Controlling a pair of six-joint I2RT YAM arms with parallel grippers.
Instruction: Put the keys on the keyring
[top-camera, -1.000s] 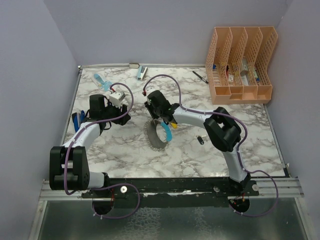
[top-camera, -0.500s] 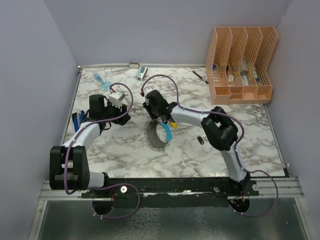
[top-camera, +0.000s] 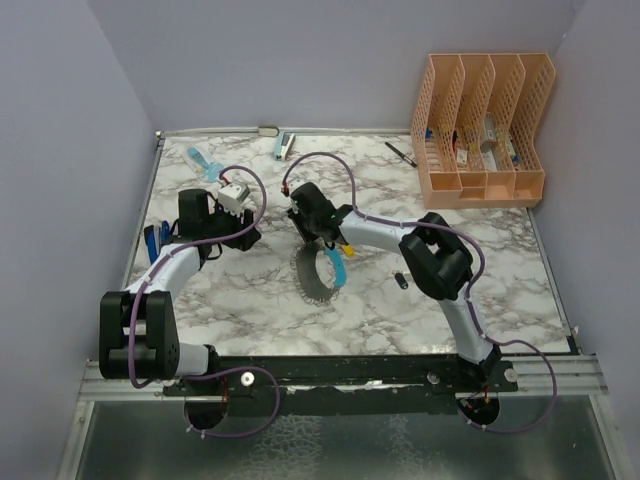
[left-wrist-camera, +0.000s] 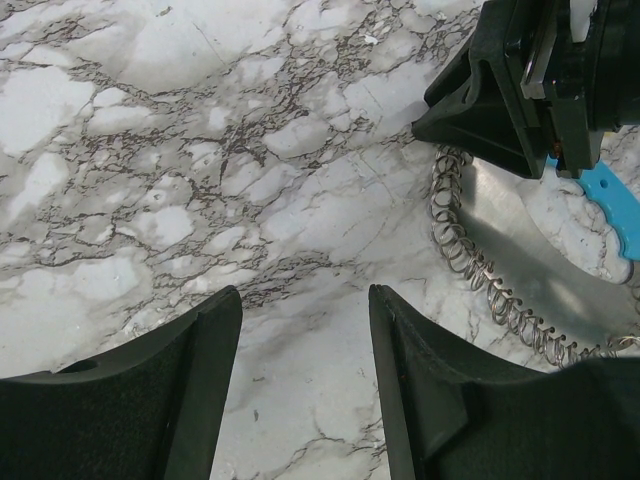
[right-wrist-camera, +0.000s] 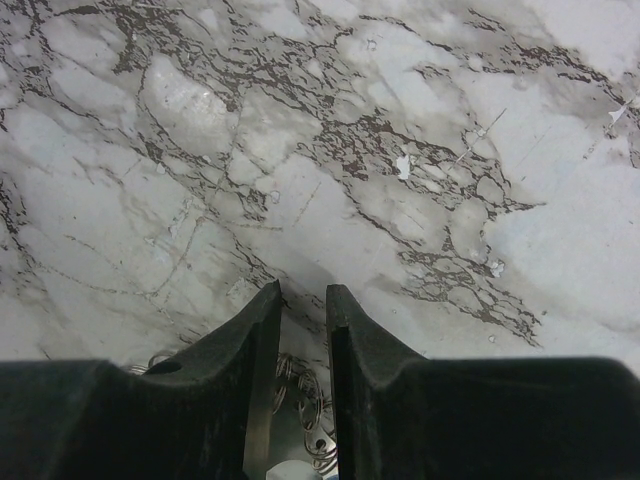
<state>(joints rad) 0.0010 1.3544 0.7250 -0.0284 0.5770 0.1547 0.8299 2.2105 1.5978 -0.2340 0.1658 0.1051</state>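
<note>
Organizer (top-camera: 480, 186) and pen (top-camera: 401, 153) sit well behind keyring (top-camera: 304, 276).

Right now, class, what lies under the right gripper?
Under the right gripper, the keyring shows its coiled edge between the narrowly parted fingers, with the marble table beyond. The fingers hide the rest of the loop, and whether they pinch the coil cannot be told.

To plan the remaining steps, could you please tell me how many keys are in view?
2. A yellow key lies beside the keyring's blue section; a black key lies apart, further right. Others may be hidden from view.
</note>
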